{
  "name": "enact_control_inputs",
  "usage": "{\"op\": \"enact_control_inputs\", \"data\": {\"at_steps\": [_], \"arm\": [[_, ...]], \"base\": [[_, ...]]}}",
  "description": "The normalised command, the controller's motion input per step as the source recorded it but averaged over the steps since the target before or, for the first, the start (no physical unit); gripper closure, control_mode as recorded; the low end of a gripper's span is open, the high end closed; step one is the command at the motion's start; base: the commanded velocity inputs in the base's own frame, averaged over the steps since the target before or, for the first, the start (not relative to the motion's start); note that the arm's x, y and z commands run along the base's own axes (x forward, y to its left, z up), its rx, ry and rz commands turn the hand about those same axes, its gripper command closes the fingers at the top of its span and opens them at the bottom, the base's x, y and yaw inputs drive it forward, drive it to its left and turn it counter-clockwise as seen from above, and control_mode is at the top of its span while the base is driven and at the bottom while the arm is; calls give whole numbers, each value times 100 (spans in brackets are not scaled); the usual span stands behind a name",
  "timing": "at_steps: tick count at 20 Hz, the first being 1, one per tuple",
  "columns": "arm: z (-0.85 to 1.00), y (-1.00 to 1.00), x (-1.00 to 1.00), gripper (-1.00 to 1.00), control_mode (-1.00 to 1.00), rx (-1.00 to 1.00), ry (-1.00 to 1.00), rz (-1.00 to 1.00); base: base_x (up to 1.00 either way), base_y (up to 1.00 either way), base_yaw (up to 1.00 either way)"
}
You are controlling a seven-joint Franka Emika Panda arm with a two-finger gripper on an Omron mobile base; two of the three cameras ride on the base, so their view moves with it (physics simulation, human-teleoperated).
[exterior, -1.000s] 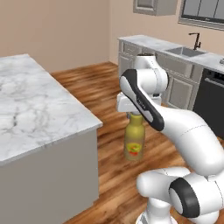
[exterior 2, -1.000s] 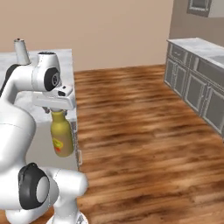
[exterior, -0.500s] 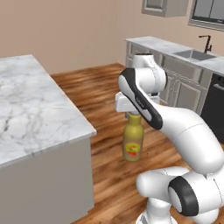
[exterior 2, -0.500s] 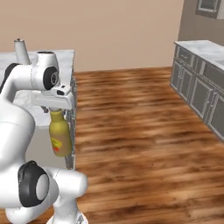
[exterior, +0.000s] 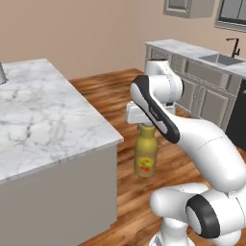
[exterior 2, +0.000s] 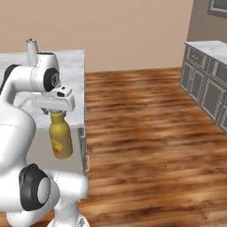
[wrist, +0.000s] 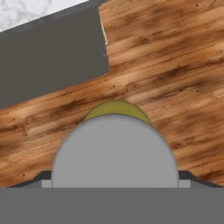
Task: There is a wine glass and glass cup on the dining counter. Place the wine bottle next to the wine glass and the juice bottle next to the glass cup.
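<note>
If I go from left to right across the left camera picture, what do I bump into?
dining counter → juice bottle hanging from the pincer → sink counter with its faucet

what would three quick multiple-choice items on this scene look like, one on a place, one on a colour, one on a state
1. Where is the juice bottle?
A. on the dining counter
B. hanging over the wood floor
C. lying on the floor

2. What colour is its cap?
A. red
B. grey
C. black

3. What is the claw doing?
A. gripping the bottle's top
B. hanging empty
C. pressing on the dining counter

Answers: 1 B, both base views show it upright in the air beside the counter; 2 B, the hand view looks down on a grey cap; 3 A, the bottle hangs from the claw.
</note>
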Motion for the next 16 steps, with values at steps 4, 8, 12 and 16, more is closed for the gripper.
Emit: {"op": "enact_control_inputs", "data": {"at_steps": [4, 8, 12, 16], "arm": [[0, 0, 0, 100, 100, 0, 0, 0], [0, 0, 0, 100, 100, 0, 0, 0], [0, 0, 0, 100, 100, 0, 0, 0], [0, 0, 0, 100, 100, 0, 0, 0]], "base": [[8, 80, 0], [17, 86, 0], [22, 89, 0], [22, 92, 0]]}}
